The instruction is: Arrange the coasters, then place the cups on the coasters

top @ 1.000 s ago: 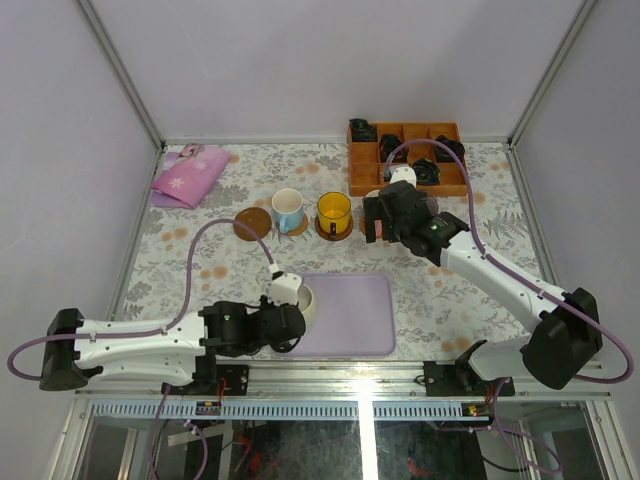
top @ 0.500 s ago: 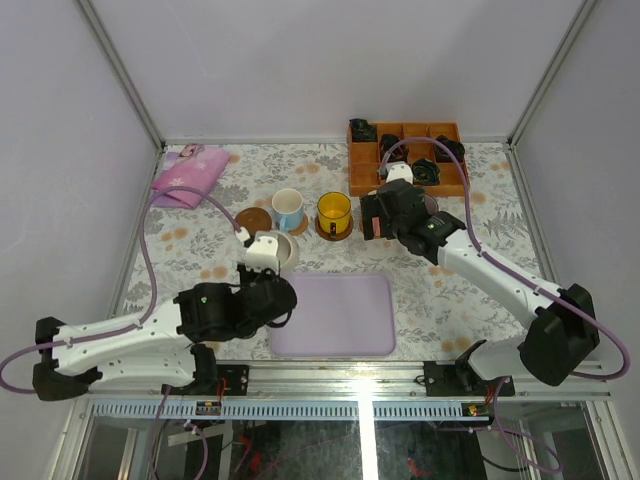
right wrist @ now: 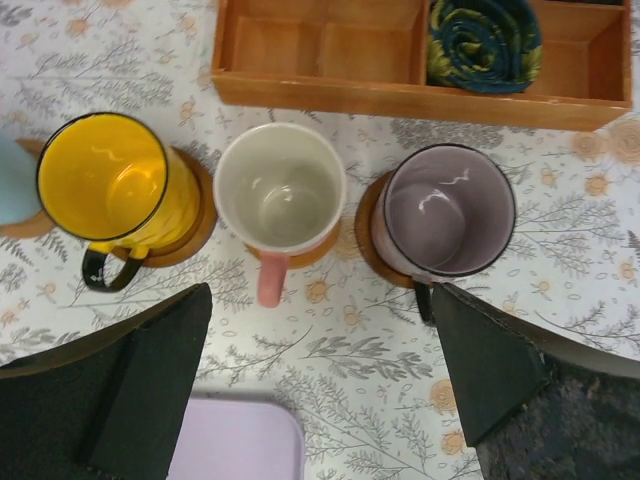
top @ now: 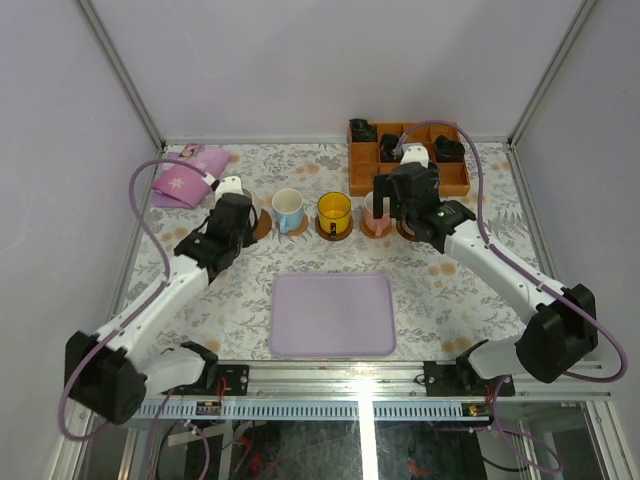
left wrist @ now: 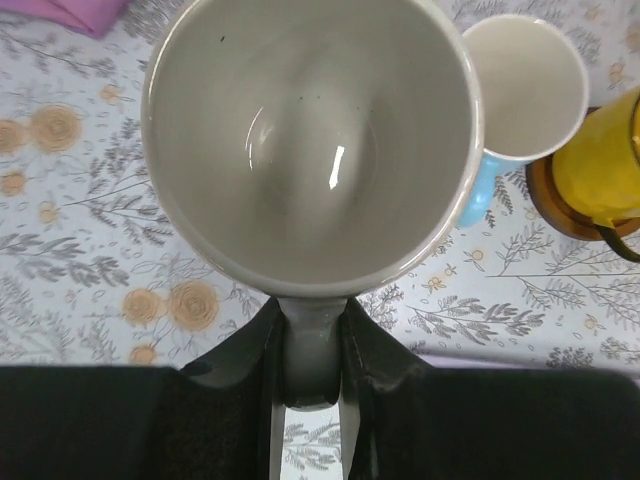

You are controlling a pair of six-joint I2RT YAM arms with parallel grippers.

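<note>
My left gripper (left wrist: 310,340) is shut on the handle of the cream-white cup (left wrist: 310,140), which fills the left wrist view. In the top view this gripper (top: 238,207) hangs over the leftmost coaster (top: 263,226), of which only an edge shows. The blue cup (top: 288,210), yellow cup (top: 333,212) and pink cup (top: 375,218) each stand on a coaster. The greyish-purple cup (right wrist: 450,210) stands on its coaster (right wrist: 368,235) to the right of the pink cup (right wrist: 280,190). My right gripper (right wrist: 320,370) is open and empty, just on the near side of those two cups.
An orange-brown compartment box (top: 408,160) with dark rolled items stands at the back right. The lavender tray (top: 333,315) lies at the front centre. A pink cloth (top: 185,175) lies at the back left. Whitish walls bound the table.
My left arm has swung from beside the lavender tray to the back left, carrying the cream-white cup to the leftmost coaster. The right gripper has shifted slightly back and stays open.
</note>
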